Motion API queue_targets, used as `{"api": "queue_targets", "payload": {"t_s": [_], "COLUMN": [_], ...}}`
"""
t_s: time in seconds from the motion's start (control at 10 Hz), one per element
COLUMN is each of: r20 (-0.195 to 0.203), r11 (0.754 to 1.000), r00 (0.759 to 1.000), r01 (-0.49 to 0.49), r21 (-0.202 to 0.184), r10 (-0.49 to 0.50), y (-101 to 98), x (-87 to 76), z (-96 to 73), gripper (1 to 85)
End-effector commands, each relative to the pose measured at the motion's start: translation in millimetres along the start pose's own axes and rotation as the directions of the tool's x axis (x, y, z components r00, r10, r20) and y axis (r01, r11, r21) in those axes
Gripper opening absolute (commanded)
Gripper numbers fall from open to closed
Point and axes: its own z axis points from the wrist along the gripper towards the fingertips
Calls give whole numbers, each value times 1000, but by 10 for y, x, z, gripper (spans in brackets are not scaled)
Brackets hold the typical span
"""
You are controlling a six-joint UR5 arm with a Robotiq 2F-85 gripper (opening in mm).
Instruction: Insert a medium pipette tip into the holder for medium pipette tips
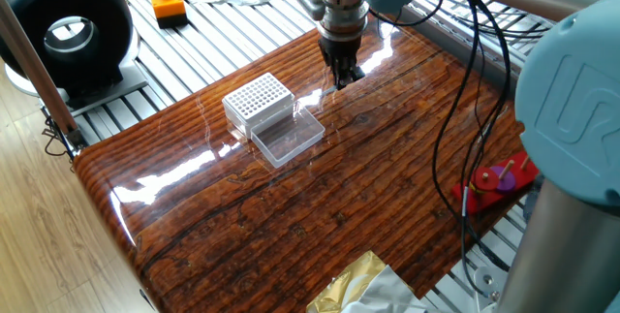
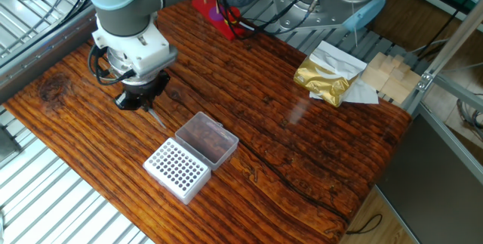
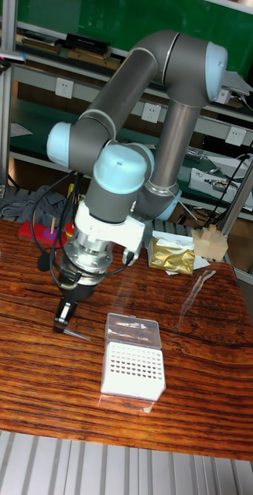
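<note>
The holder for medium pipette tips point(image 1: 258, 98) point(image 2: 176, 169) point(image 3: 132, 366) is a small clear box with a white grid of holes. It stands on the wooden table with its clear lid point(image 1: 288, 137) folded open beside it. My gripper point(image 1: 341, 74) point(image 2: 138, 100) point(image 3: 64, 320) hangs just above the table, a short way from the lid side of the holder. It is shut on a thin clear medium pipette tip point(image 2: 157, 117) point(image 3: 80, 335), which slants down from the fingers toward the holder. Whether the tip's point touches the wood I cannot tell.
A black round device point(image 1: 68, 27) and an orange box with a red button point(image 1: 168, 1) sit beyond the table's corner. A red object point(image 1: 499, 179) and cables lie by the arm's base. A gold foil pouch point(image 2: 326, 78) and wooden blocks point(image 2: 389, 74) are at the far edge.
</note>
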Motion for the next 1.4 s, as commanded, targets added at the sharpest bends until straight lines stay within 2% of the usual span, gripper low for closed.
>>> {"api": "queue_targets", "payload": {"t_s": [0.0,0.1,0.4,0.6,0.8,1.0,1.1,1.3], "r20": [-42,-71,-72,-147,-235,-362,-412,-459], "r11": [999,998,997,993,990,992,993,995], "r00": [998,996,994,982,962,924,904,884], "r01": [-53,-57,-77,-115,-134,-104,-91,-62], "r21": [7,13,13,19,37,71,75,77], "r10": [53,58,77,117,139,123,113,91], "y": [4,-6,-18,-17,-35,-139,-159,-218], "x": [106,177,88,110,211,511,637,732], "z": [-83,-87,-134,-219,-291,-361,-404,-431], "gripper": [10,10,10,10,10,10,10,10]}}
